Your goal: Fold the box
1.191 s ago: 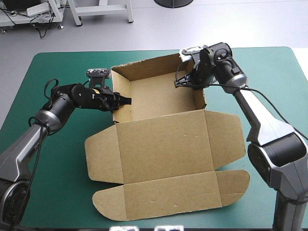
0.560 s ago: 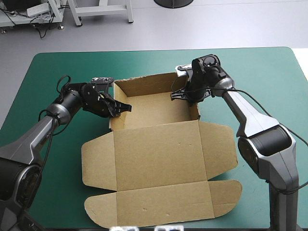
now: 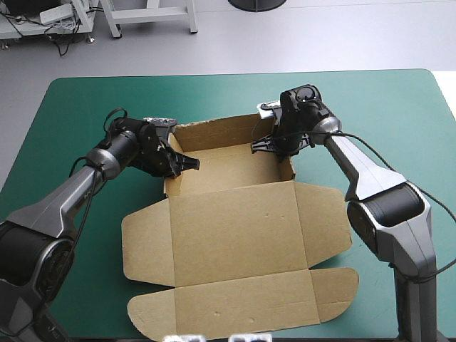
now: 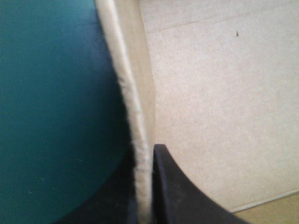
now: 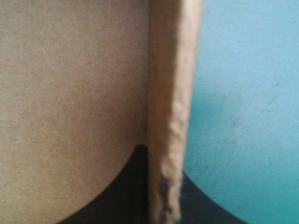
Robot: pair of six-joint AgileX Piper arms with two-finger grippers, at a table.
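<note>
Matte brown corrugated box (image 3: 239, 231), tray walls raised, lid flat on the teal-green counter (image 3: 92, 100); left hand (image 3: 187, 163) pinches its left wall, right hand (image 3: 261, 144) pinches the right wall.

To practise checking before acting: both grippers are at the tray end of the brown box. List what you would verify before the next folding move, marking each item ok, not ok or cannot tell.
1. Left gripper shut on the left wall of the box: ok, the wall's edge sits between its fingers.
2. Right gripper shut on the right wall: ok.
3. Back and side walls standing: ok.
4. Lid flat on the teal-green cover, apart from both grippers: ok.
5. Wall flaps fully tucked: cannot tell.
</note>
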